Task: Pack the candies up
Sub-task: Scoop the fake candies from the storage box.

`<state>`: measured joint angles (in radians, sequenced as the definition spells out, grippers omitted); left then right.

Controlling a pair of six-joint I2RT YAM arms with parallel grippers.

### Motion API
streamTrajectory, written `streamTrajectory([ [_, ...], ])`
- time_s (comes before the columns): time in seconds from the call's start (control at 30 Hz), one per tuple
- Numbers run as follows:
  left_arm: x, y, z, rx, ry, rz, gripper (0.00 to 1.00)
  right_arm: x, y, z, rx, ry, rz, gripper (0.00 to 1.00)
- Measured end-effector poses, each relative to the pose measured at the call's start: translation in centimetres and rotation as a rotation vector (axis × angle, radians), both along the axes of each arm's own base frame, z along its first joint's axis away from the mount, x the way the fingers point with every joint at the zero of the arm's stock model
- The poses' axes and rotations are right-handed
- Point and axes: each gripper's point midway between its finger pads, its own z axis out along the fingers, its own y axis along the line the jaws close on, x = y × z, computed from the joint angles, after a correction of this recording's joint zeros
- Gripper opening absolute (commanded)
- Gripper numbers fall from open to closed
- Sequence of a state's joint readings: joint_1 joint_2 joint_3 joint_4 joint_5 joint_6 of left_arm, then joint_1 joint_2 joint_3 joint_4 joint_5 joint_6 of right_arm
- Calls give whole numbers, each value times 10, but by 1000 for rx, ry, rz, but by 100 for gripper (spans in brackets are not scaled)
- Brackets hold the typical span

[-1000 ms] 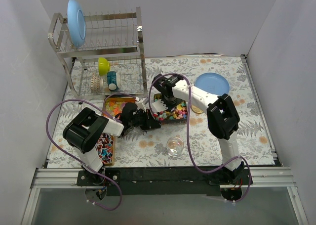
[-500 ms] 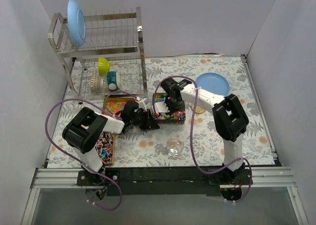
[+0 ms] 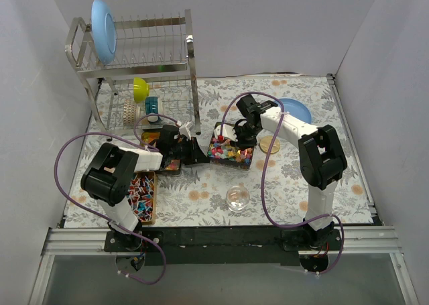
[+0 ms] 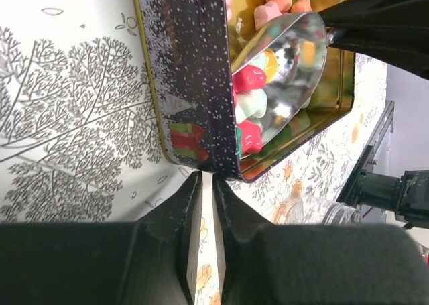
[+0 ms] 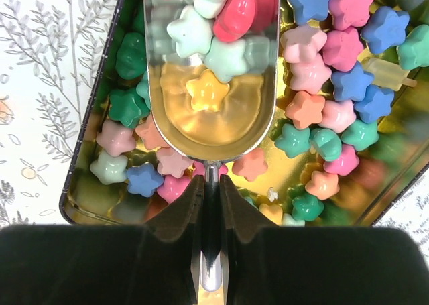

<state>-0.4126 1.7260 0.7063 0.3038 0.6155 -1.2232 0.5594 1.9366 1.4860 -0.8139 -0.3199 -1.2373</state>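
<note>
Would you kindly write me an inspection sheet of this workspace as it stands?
Surface: floral-patterned tablecloth, flat.
Job's things: star-shaped mixed-colour candies in a dark rectangular tin; some in the shiny metal scoop over it.
Clutter: clear glass cup; blue plate on the table; second candy tin; tray of red and blue pieces.
Grippers: right gripper shut on the scoop's handle; left gripper at the tin's wall, grip unclear.
Cables: purple cables loop over the table.
Surroundings: metal dish rack holding an upright blue plate; white walls.
</note>
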Motion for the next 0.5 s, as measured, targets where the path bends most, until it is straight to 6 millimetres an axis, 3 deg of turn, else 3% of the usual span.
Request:
streamTrajectory([
  [0.5, -11, 5, 16, -3, -25, -50, 14, -7, -1, 3, 75, 84, -27, 1],
])
